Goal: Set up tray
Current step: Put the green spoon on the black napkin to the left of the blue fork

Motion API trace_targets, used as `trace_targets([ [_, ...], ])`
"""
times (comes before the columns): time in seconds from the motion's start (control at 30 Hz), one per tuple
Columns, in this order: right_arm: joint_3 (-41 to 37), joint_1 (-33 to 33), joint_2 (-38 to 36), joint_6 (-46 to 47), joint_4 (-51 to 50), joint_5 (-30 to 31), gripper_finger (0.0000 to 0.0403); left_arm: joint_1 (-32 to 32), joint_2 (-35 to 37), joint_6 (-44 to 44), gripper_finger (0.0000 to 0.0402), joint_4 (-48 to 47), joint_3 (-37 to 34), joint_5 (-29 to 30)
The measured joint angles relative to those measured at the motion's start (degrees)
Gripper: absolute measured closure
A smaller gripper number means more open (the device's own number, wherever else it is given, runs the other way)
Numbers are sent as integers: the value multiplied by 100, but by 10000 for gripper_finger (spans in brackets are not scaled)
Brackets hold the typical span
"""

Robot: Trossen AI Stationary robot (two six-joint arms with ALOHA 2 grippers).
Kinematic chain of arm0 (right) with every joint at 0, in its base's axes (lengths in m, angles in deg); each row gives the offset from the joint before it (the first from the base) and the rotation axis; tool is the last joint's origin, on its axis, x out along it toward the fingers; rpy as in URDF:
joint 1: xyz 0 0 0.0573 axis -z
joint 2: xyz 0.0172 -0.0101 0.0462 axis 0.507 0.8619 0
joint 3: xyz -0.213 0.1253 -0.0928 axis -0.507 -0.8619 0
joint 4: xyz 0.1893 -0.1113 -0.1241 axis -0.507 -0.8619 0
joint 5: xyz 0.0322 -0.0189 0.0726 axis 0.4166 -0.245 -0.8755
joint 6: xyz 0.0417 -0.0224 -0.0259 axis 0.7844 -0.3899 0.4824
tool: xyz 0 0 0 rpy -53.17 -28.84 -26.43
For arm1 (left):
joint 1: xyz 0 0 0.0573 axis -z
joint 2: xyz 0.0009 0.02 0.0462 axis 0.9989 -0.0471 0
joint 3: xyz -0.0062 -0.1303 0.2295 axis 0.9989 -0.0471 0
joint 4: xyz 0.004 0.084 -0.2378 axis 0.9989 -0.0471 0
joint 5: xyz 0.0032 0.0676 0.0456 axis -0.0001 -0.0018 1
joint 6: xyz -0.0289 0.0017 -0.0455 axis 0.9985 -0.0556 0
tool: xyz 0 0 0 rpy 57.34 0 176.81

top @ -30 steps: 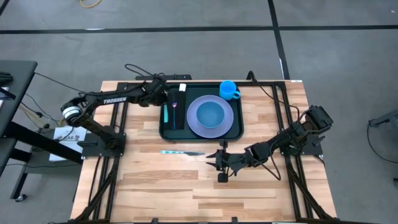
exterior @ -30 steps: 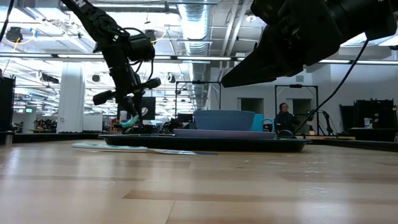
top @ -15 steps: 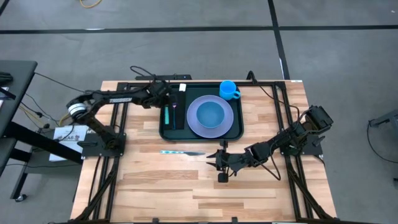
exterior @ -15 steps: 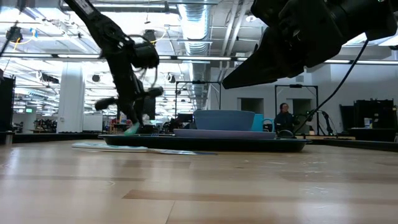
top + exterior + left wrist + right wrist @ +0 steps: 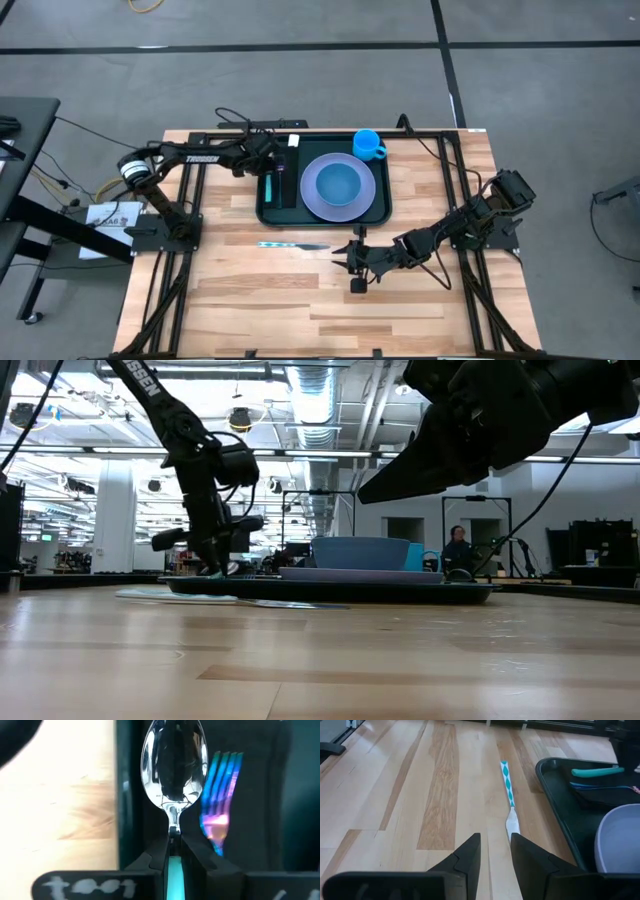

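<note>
Tray (image 5: 322,214): dark green, on the far middle of the table (image 5: 240,290), lying flat.
Plate (image 5: 339,186): lavender, on the tray's right part, with a blue bowl (image 5: 339,182) on it.
Cup (image 5: 367,144): blue, at the tray's far right corner.
Spoon (image 5: 174,775): teal handle, shiny bowl, lying in the tray's left part just beside the rim.
Fork (image 5: 220,800): iridescent tines, next to the spoon in the tray.
Left tool (image 5: 174,862): low over the tray's left part, fingers closed on the spoon's teal handle.
Knife (image 5: 509,800): teal-and-white handle, flat on the table, near the tray's front edge but apart from it.
Right tool (image 5: 495,851): over the table in front of the tray, fingers slightly apart, gripping nothing, the knife lying just ahead.
</note>
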Motion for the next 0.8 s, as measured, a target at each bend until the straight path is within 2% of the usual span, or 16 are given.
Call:
trace_targets([
  [0.37, 0, 0, 1, 1, 4, 0, 303, -13, 0, -127, 382, -88, 0, -226],
  [0.8, 0, 0, 1, 1, 20, 0, 303, -13, 0, -113, 364, -75, 0, -216],
])
